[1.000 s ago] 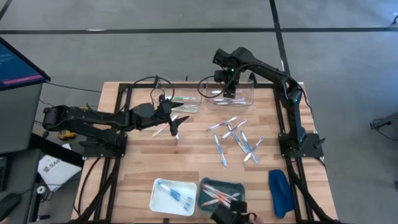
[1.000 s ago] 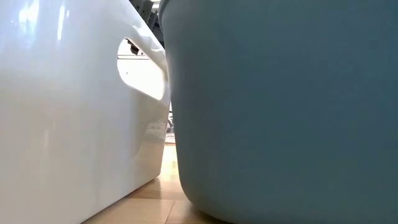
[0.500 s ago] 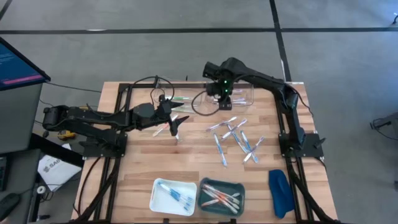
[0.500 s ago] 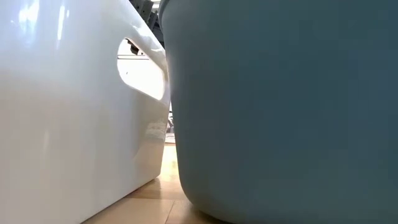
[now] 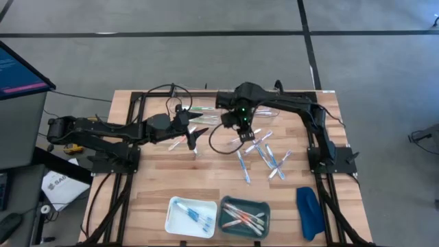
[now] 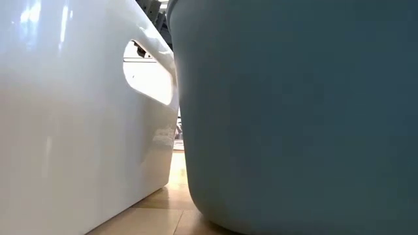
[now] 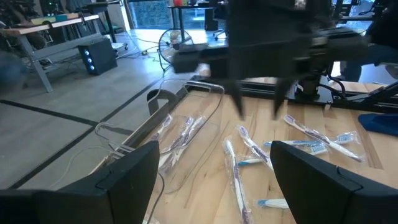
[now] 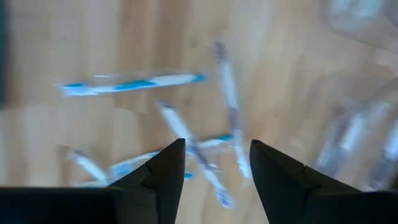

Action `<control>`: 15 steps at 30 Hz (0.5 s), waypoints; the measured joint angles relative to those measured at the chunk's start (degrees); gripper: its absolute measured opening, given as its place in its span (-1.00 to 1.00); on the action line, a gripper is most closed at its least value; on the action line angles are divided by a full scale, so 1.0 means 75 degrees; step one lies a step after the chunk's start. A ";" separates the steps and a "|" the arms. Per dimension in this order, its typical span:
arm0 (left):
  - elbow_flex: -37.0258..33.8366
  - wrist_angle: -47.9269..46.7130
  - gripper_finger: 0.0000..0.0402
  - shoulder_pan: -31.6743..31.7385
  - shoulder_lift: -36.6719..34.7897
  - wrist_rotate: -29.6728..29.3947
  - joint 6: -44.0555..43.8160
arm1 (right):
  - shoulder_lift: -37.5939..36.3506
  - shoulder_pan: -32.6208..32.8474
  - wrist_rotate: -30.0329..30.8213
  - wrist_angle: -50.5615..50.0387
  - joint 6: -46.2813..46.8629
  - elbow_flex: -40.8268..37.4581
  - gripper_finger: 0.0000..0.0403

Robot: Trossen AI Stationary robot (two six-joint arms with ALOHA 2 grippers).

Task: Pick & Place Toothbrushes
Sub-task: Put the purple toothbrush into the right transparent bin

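Note:
Several clear-wrapped toothbrushes with blue and white parts (image 5: pixel 259 152) lie scattered flat on the wooden table, right of centre. My right gripper (image 5: pixel 241 123) hangs above their far-left edge, pointing down, open and empty; its wrist view shows the blurred toothbrushes (image 8: pixel 186 134) below the open fingers (image 8: pixel 163 177). My left gripper (image 5: pixel 195 134) waits left of centre, open, pointing level toward the pile (image 7: pixel 242 158). A few green and white toothbrushes (image 5: pixel 203 114) lie near it.
A clear container (image 5: pixel 269 103) stands at the far right, behind my right arm. At the near edge sit a white tray (image 5: pixel 174 218) with blue toothbrushes and a teal tray (image 5: pixel 223 218) with pink ones; they block the low view. A dark-blue oblong object (image 5: pixel 309 211) lies near right.
My right gripper has swung from above the clear container toward the table's left and near edge, and now stands over the scattered toothbrushes. It has rolled somewhat on the way and stayed open and empty. My left arm has kept still.

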 joint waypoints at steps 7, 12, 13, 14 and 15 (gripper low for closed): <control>0.0000 0.0000 0.50 0.0000 0.0000 0.0000 -0.0001 | -0.0033 0.0373 -0.1506 -0.0106 -0.0121 0.0000 -0.14; 0.0000 -0.0003 0.50 0.0000 0.0000 0.0000 0.0001 | -0.0375 0.0434 -0.1543 0.0023 -0.0094 -0.0258 -0.14; 0.0000 -0.0005 0.50 0.0000 0.0000 0.0000 0.0001 | -0.0506 0.0431 -0.1543 0.0126 -0.0078 -0.0430 -0.15; 0.0000 -0.0006 0.50 0.0000 0.0000 0.0000 0.0001 | -0.0647 0.0427 -0.1543 0.0242 -0.0035 -0.0632 -0.15; 0.0000 -0.0006 0.50 0.0000 0.0000 -0.0001 -0.0002 | -0.0826 0.0422 -0.1543 0.0404 0.0025 -0.0887 -0.16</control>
